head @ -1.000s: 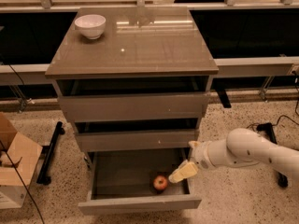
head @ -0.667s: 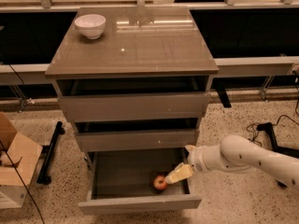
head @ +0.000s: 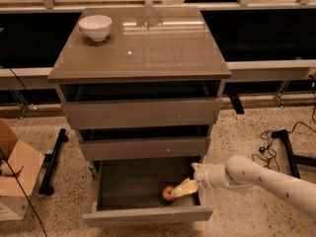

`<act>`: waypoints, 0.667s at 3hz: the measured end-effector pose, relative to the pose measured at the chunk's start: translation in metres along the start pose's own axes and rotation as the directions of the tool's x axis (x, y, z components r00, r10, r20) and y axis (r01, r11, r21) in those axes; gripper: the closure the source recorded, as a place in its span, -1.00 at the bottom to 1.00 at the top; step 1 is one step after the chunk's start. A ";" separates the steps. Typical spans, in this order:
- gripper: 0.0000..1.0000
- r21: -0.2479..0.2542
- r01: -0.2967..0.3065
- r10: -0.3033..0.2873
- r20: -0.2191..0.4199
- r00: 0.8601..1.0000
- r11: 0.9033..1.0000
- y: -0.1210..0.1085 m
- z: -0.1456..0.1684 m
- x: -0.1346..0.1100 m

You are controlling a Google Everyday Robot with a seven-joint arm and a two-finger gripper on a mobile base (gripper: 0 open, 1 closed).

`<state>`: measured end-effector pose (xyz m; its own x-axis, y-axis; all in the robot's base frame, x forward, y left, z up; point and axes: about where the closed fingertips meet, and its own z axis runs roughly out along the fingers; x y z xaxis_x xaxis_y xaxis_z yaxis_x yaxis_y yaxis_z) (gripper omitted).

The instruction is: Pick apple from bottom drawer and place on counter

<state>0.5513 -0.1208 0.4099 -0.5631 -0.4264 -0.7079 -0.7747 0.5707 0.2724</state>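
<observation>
1. Since a second ago, the pale yellowish hand (head: 185, 187) has been lowered well down and brought leftward toward the small round red apple (head: 168, 193), which has not been shifted.
2. A white ceramic bowl (head: 95, 26) is set at the rear left corner of the glossy grey-brown counter (head: 148, 53), so room is judged to remain for the placing.
3. The wide grey bottom drawer (head: 148, 215) is pulled out so that its floor can be reached; the apple is lying on it, right of centre.
4. The hand is held just beside the apple's right side; it is spread open.
5. The white arm (head: 256, 174) is extended in low from the right, below the middle drawer's front, judged to be the approach to a grasp.
</observation>
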 end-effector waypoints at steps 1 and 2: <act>-1.00 -0.055 -0.095 0.097 0.020 0.995 0.994 -0.022 0.033 0.033; -1.00 -0.054 -0.096 0.098 0.021 0.995 0.994 -0.023 0.034 0.033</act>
<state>0.5603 -0.1242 0.3582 -0.6299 -0.3538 -0.6914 -0.7312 0.5704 0.3743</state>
